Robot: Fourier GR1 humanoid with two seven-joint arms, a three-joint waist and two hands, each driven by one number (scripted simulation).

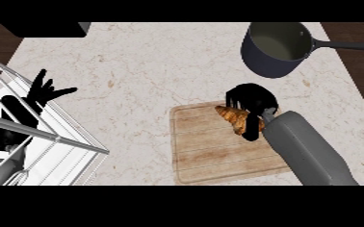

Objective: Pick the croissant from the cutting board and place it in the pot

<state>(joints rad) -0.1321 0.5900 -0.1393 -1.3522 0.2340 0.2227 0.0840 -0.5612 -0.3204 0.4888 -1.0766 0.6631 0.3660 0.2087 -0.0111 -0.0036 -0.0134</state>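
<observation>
A golden-brown croissant [233,117] is at the far right part of the wooden cutting board [206,149]. My right hand [251,100] is curled round it, fingers and thumb hiding much of the pastry; whether it rests on the board or is lifted I cannot tell. The dark grey pot [276,48] stands at the counter's far right, beyond the board, with its handle pointing right and nothing visible inside. My left hand [44,92] rests open at the left edge, fingers up, over a wire rack.
A white wire dish rack [50,144] fills the lower left corner. A dark block [50,29] sits at the far left edge of the marble counter [142,77]. Dark wood shows past the counter's right edge.
</observation>
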